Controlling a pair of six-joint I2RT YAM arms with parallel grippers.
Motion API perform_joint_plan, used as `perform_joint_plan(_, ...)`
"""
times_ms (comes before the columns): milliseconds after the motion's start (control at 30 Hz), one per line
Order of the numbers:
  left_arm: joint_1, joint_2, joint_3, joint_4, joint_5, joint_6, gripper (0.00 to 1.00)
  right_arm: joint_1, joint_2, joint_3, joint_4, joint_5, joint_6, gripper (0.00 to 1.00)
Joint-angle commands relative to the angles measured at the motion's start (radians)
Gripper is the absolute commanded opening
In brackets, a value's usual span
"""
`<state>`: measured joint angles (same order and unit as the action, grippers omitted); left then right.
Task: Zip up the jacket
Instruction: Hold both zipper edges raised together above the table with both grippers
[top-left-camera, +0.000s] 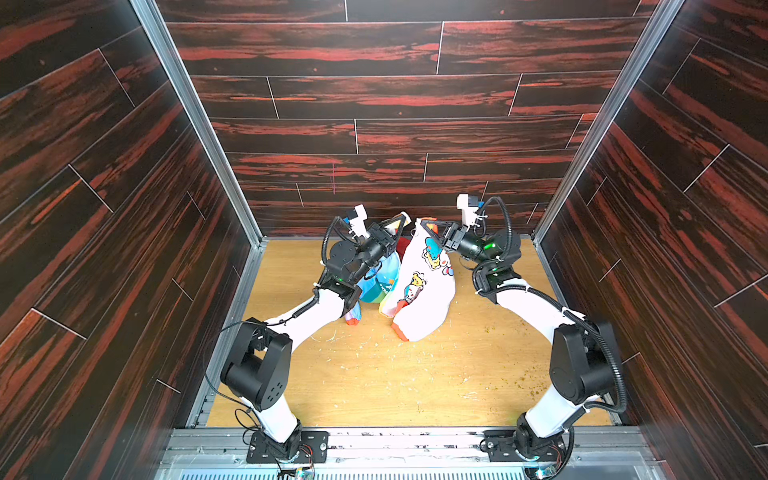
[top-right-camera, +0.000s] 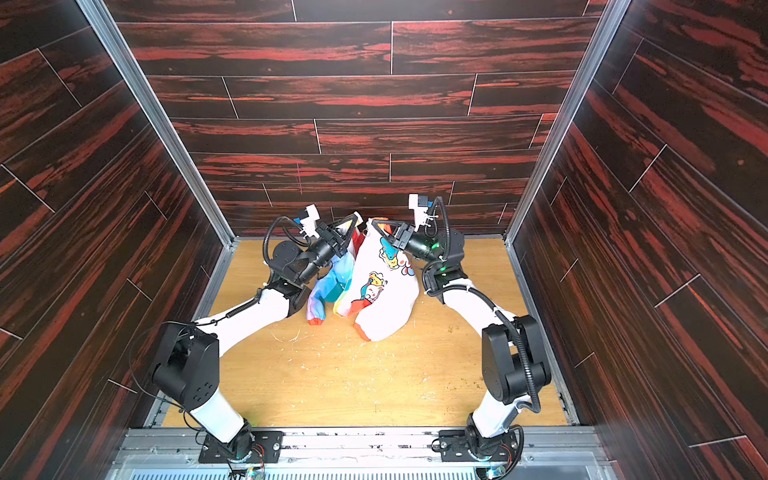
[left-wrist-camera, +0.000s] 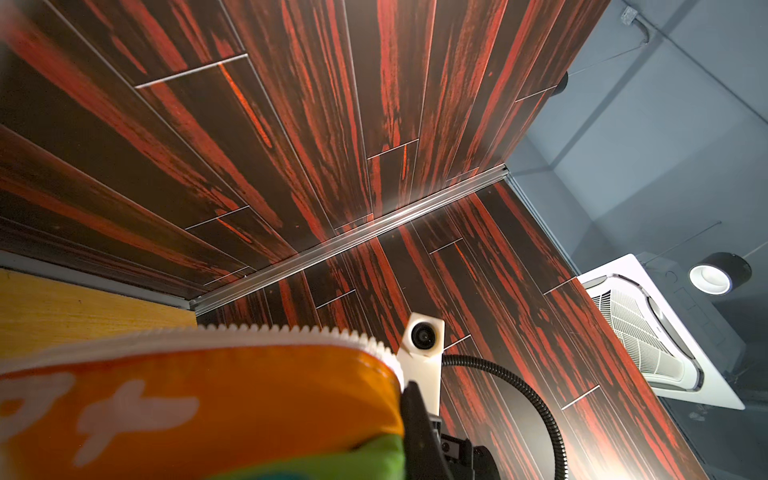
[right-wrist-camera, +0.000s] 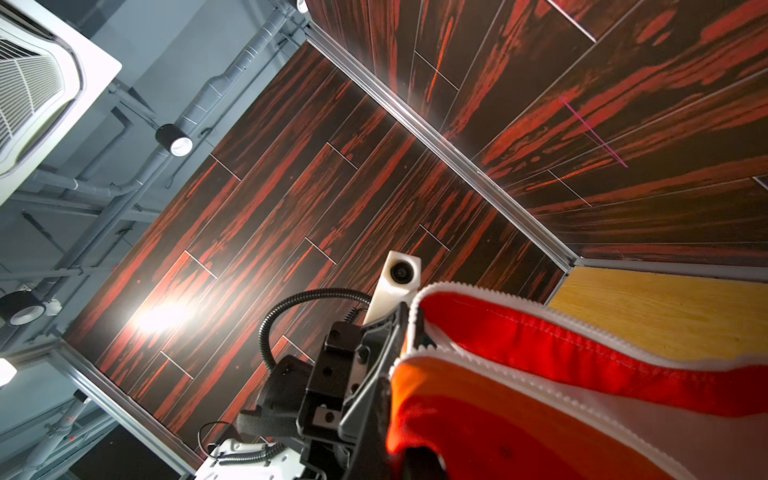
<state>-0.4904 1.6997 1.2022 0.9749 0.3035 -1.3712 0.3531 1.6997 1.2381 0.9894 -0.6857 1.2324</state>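
Jacket (left-wrist-camera: 199, 415) right up close, zipper teeth (left-wrist-camera: 291, 331) unjoined. L gripper (top-left-camera: 401, 217) & R gripper (top-left-camera: 422, 223) both clenched on its top edges, rest hangs below the fingers.

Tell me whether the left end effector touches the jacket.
Touching: in a top view the left end effector is shut on the upper edge of the jacket, which hangs from it.

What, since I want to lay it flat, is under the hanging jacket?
Only the wooden table with scattered crumbs shows around the jacket. The patch directly beneath its hanging folds is covered by fabric, so nothing there can be told.
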Motion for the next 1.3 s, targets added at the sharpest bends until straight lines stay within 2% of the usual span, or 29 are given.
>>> perform_joint_plan(0, -0.003, 0.005, 0.039, 0.069, -0.005, -0.022, 0.00, 0.000, 0.032, 0.028, 0.071, 0.003, 0.030, 0.00)
perform_joint_plan(1267, -0.010, 0.020, -0.001, 0.155, 0.028, -0.113, 0.00, 0.024, 0.030, 0.043, 0.044, 0.024, 0.039, 0.00)
